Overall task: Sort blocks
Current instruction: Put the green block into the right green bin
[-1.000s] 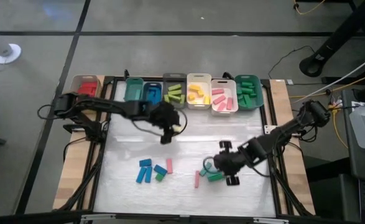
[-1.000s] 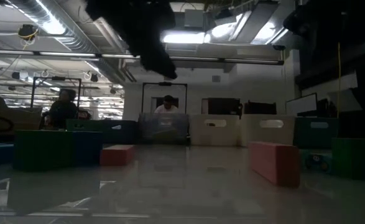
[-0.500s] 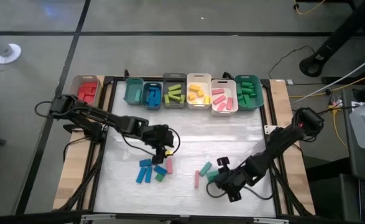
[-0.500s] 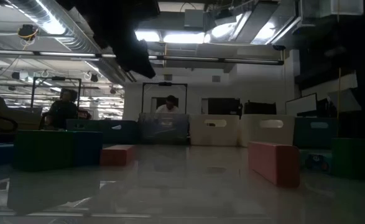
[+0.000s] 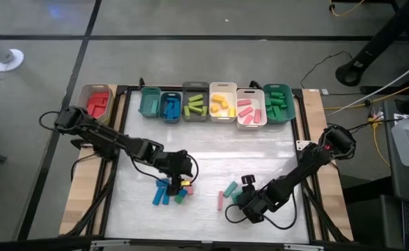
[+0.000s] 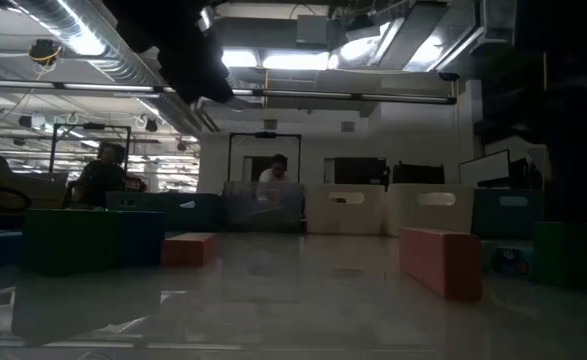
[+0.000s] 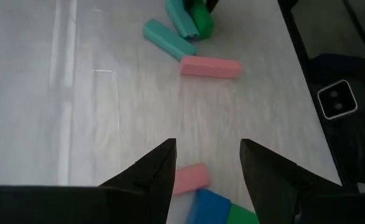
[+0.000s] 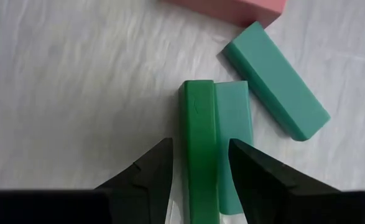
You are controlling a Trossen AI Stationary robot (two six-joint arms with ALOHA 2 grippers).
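Right end effector (image 8: 198, 163) open, straddling green block (image 8: 199, 155), teal block (image 8: 234, 140) pressed alongside; left end effector (image 7: 205, 163) open over pink block (image 7: 190, 178).

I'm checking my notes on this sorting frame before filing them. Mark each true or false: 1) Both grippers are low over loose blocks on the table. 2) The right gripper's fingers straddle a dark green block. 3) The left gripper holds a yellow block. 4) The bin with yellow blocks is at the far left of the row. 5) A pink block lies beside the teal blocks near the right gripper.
1) True: the left gripper and right gripper are both down at the loose blocks.
2) True: its open fingers flank the dark green block.
3) False: its fingers are open and empty above a pink block.
4) False: the yellow bin sits mid-row; the red bin is far left.
5) True: the pink block lies beside them.
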